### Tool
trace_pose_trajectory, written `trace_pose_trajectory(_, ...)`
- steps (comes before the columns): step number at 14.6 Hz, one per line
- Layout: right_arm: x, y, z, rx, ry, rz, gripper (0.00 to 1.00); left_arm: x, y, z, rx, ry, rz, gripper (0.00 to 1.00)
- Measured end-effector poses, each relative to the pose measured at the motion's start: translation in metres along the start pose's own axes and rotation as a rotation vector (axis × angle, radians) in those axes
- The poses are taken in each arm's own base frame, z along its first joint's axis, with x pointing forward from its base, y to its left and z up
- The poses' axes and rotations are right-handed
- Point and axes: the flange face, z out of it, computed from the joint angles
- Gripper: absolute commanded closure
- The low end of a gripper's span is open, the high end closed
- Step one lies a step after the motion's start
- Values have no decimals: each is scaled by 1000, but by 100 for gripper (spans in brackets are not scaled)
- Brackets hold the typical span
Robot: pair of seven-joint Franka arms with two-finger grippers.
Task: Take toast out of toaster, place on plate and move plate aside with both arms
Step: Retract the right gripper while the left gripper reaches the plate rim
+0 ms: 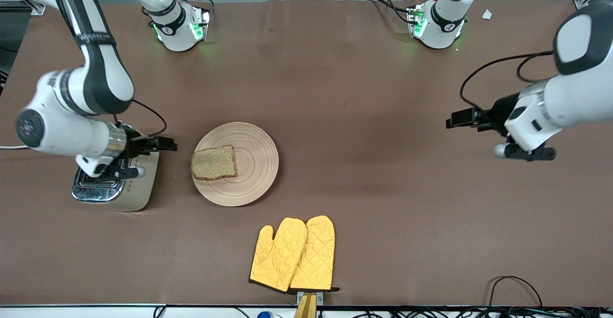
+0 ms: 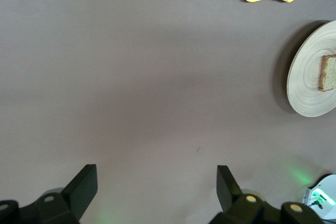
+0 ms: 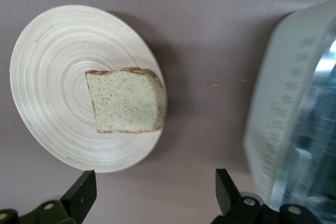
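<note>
Toast lay on plate; my wrist views showed right gripper and left gripper spread wide, empty.

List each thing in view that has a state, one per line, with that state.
toast: lying flat on the plate, at the rim toward the toaster, held by nothing.
plate: flat on the table, ungripped.
toaster: upright; slot contents cannot be seen.
oven mitts: a pair lying flat, side by side.
right gripper: open, empty, over the toaster's edge.
left gripper: open, empty, over bare table, moving.
</note>
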Motion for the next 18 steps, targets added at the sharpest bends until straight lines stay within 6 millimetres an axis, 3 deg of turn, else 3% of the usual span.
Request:
trace_pose_trajectory(5, -54, 22, -133, -152, 59, 13, 0, 48, 39, 100, -240, -50, -52, 0)
trace_pose_trajectory(9, -92, 33, -204, -167, 90, 45, 0, 75, 70, 187, -435, -70, -147, 0)
trace_pose_trajectory(12, -111, 47, -232, -175, 109, 7, 0, 80, 129, 268, -519, -46, -145, 0)
trace_pose_trajectory(14, -120, 57, -237, -172, 97, 11, 0, 78, 166, 315, -554, -30, -127, 0)
trace_pose_trajectory(18, -120, 59, -235, -171, 92, 9, 0, 74, 196, 378, -599, 9, -103, 0)
